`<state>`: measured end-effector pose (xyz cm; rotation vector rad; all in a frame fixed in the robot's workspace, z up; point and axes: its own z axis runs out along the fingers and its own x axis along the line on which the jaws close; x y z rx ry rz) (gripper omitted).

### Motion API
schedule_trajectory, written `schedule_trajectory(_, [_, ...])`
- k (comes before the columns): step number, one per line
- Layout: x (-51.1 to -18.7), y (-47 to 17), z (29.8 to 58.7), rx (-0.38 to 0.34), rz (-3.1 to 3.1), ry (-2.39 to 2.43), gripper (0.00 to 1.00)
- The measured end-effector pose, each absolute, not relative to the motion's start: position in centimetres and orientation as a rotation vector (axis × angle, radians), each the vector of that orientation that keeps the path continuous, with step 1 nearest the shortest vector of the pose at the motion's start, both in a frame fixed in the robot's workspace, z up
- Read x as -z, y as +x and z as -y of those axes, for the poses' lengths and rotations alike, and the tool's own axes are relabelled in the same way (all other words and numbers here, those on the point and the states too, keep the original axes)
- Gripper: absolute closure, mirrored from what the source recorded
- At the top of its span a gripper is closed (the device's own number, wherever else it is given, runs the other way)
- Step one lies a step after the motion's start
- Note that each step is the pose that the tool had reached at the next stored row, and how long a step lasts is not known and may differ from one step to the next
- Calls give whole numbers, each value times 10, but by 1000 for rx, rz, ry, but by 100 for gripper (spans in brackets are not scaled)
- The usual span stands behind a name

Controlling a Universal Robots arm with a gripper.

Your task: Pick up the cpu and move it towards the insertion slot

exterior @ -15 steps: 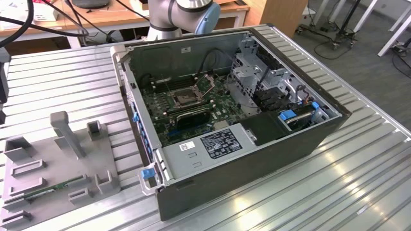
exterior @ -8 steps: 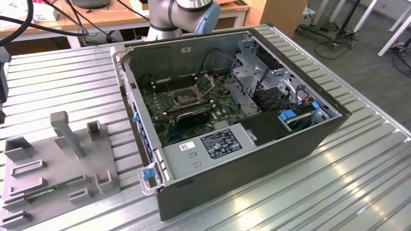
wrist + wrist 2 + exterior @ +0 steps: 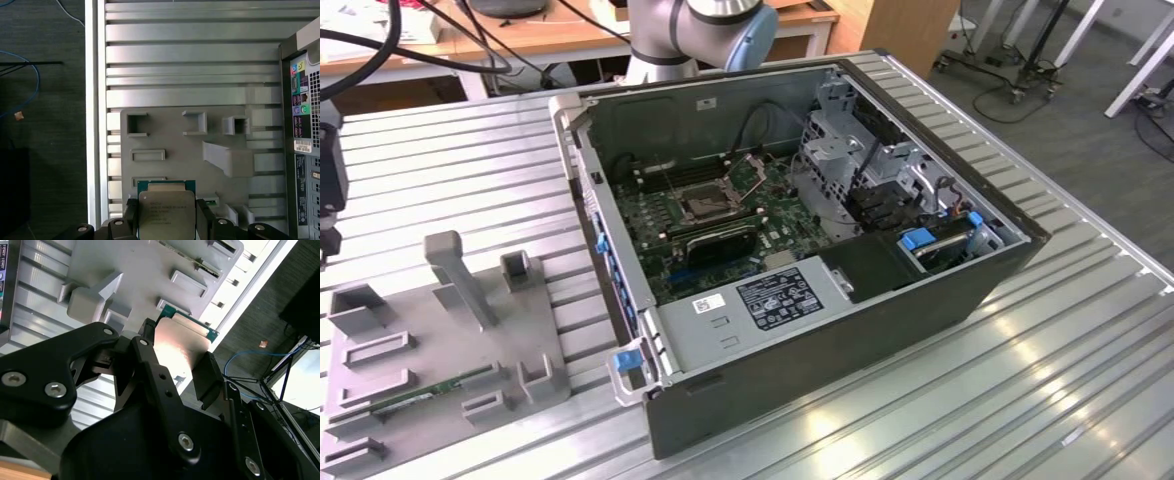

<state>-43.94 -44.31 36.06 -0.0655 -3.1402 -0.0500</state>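
Observation:
The cpu (image 3: 166,212) is a small square chip with a silvery top and a green rim. In both wrist views it sits clamped between my black fingers (image 3: 204,218), with my gripper (image 3: 167,219) shut on its two side edges. It hangs well above the grey fixture plate (image 3: 175,125), near the plate's edge by the table rim. In the second wrist view the cpu (image 3: 180,347) shows its shiny face inside the gripper (image 3: 177,356). The insertion slot (image 3: 698,203) is a dark square socket with a silver bracket, on the motherboard inside the open case.
The open computer case (image 3: 854,330) stands on the ribbed metal table (image 3: 1067,380). The fixture plate (image 3: 400,330) at the exterior view's left has upright posts, pockets and a green memory stick (image 3: 420,395). Beyond the table edge (image 3: 95,100) lie dark floor and cables.

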Motion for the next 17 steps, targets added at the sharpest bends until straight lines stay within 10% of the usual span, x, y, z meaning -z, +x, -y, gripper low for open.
schedule_trajectory(17, [-361, -420, 443, 50, 3140, -66, 45])
